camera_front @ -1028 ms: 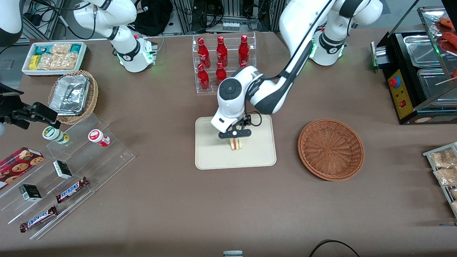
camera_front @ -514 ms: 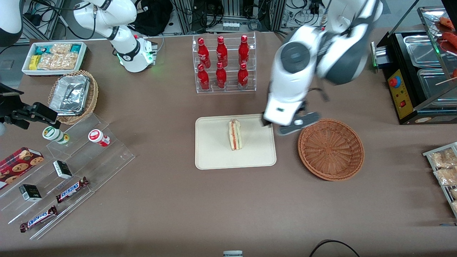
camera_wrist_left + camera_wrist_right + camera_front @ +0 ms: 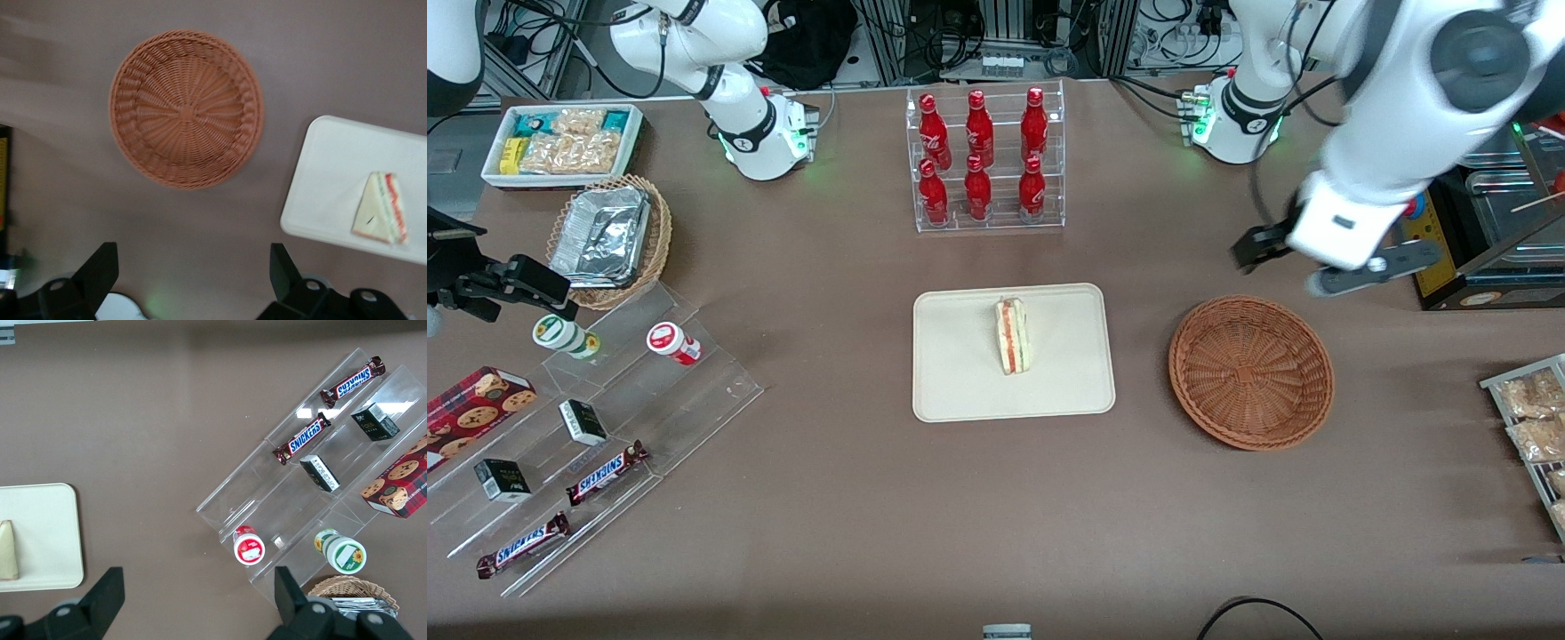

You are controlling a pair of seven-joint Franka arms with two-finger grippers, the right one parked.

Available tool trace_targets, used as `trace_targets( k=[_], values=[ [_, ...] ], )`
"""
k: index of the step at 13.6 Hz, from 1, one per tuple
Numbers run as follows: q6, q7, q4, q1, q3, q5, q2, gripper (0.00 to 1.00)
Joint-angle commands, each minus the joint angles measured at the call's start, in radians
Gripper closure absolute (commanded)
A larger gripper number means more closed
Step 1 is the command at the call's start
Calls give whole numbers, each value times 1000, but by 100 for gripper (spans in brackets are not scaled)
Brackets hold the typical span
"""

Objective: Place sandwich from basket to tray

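Note:
The sandwich (image 3: 1012, 336), a pale bread wedge with a red and green filling, lies on the cream tray (image 3: 960, 382) at mid-table, with nothing touching it. The round reddish-brown basket (image 3: 1251, 372) stands empty beside the tray, toward the working arm's end. My left gripper (image 3: 1316, 267) hangs high above the table, farther from the front camera than the basket. It is open with nothing between its fingers. The left wrist view shows the basket (image 3: 185, 110), the tray (image 3: 327, 193) and the sandwich (image 3: 381, 217) far below the gripper (image 3: 190, 267).
A clear rack of red bottles (image 3: 980, 160) stands farther back than the tray. A black food warmer (image 3: 1476, 222) sits close beside the gripper. Snack packets (image 3: 1534, 418) lie at the working arm's end. Acrylic steps with snacks (image 3: 596, 418) and a foil-tray basket (image 3: 609, 238) are at the parked arm's end.
The gripper let go of the sandwich on the tray, rose, and swung past the basket toward the working arm's end. The sandwich stays on the tray.

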State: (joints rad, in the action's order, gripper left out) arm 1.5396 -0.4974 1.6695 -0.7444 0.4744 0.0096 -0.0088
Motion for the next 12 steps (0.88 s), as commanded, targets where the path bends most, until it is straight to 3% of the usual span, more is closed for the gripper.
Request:
trace_targets(
  k=[1,5,8,9,12],
  values=[
    [-77,132,-28,-18,65,4,-25,0],
    [-96,174,-95,-16,130,10,-11,0],
    [-99,227,-120,-12,130,23,0,0],
    [-99,235,-120,40,113,20,0,0],
    [-102,402,-151,355,-185,15,32,0]
  ],
)
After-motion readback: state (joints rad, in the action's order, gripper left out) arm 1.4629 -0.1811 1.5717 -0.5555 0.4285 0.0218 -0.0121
